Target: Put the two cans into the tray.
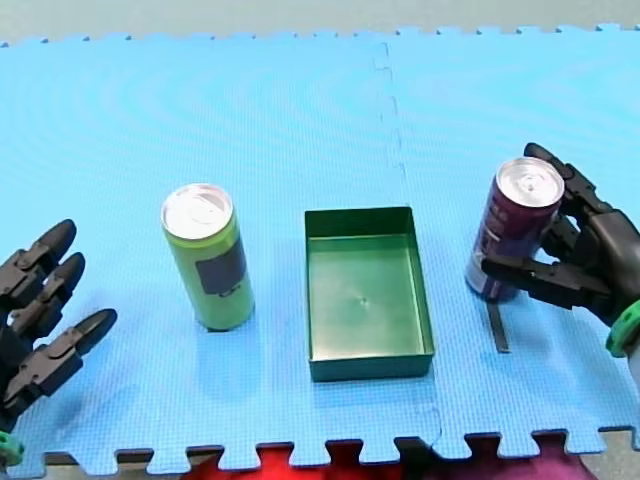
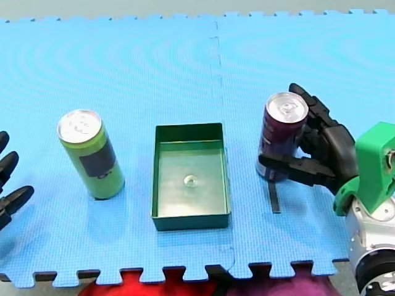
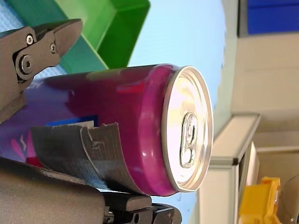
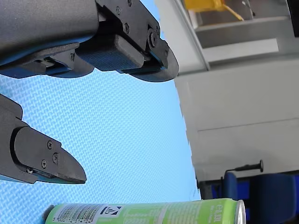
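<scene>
Blue foam mat (image 1: 250, 120) covers the whole work surface. Green tray (image 1: 370, 366) sits mid-mat with neither can in it.

Green can (image 1: 208, 258) stands upright left of the tray, near it but apart, untouched. Purple can (image 1: 512, 235) stands upright right of the tray, also apart. Its base looks to be on the mat, though we can't rule out a slight lift.

Right hand (image 1: 585, 255) is clamped on the purple can, fingers (image 1: 577, 195) wrapped round it from the right side. First wrist view agrees: the purple can lies against the palm, with a grey tape patch (image 3: 79, 149) on its side.

Left hand (image 1: 45, 320) holds nothing, at the mat's front-left edge, well apart from the green can.

Short grey strip (image 1: 497, 326) lies on the mat just in front of the purple can. We also see a small pale speck (image 2: 191, 180) on the tray floor and can't tell what it is.

Progress, our read: zero of two placed. The grasp on the purple can is made. Lift, carry over the rim and release are left, then the full cycle for the green can.
</scene>
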{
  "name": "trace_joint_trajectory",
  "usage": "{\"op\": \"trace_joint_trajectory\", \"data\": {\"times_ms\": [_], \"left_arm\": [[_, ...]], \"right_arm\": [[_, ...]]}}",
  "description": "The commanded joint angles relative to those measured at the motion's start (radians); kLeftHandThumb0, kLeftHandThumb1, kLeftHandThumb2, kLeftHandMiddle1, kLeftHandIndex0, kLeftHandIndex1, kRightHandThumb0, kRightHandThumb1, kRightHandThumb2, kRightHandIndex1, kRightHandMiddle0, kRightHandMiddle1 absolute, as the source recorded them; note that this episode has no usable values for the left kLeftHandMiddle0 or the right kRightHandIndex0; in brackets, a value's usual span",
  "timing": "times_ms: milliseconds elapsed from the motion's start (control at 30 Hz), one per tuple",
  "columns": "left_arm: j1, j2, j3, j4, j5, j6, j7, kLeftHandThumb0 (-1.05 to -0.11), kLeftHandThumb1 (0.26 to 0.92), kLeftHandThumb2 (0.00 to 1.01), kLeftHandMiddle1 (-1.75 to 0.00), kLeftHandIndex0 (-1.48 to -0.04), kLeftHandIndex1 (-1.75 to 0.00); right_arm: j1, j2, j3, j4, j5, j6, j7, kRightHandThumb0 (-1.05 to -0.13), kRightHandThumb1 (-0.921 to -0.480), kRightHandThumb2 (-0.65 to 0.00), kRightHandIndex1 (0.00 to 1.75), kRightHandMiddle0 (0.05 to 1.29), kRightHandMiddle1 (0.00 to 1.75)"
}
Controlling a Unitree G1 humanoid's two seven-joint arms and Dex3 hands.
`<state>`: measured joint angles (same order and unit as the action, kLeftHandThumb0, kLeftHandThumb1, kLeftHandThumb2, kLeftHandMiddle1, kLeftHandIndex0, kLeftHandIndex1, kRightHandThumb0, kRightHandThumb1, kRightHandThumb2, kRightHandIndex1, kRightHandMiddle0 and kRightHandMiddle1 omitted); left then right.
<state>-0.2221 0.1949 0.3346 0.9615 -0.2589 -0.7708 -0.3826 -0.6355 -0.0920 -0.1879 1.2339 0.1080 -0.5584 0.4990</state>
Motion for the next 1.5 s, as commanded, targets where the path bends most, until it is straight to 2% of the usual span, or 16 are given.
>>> {"op": "trace_joint_trajectory", "data": {"times_ms": [0, 800, 1467], "left_arm": [[-0.001, 0.005, 0.002, -0.003, -0.003, -0.003, 0.0, -1.048, 0.806, 0.0, 0.0, -0.48, 0.0], [0.011, 0.005, -0.002, -0.026, 0.001, -0.004, 0.011, -1.048, 0.812, 0.0, 0.0, -0.48, 0.0], [0.02, 0.005, -0.003, -0.042, 0.001, -0.012, 0.02, -1.048, 0.822, 0.0, 0.0, -0.48, 0.0]], "right_arm": [[-0.009, -0.006, -0.002, 0.001, -0.001, 0.004, -0.002, -0.988, -0.665, 0.0, 0.0, 0.11, 0.0], [-0.026, -0.006, -0.016, 0.015, 0.005, 0.017, 0.009, -0.94, -0.654, 0.0, 0.0, 0.09, 0.0], [-0.036, 0.005, -0.013, 0.028, -0.003, 0.026, 0.001, -0.895, -0.648, 0.0, 0.0, 0.09, 0.0]]}}
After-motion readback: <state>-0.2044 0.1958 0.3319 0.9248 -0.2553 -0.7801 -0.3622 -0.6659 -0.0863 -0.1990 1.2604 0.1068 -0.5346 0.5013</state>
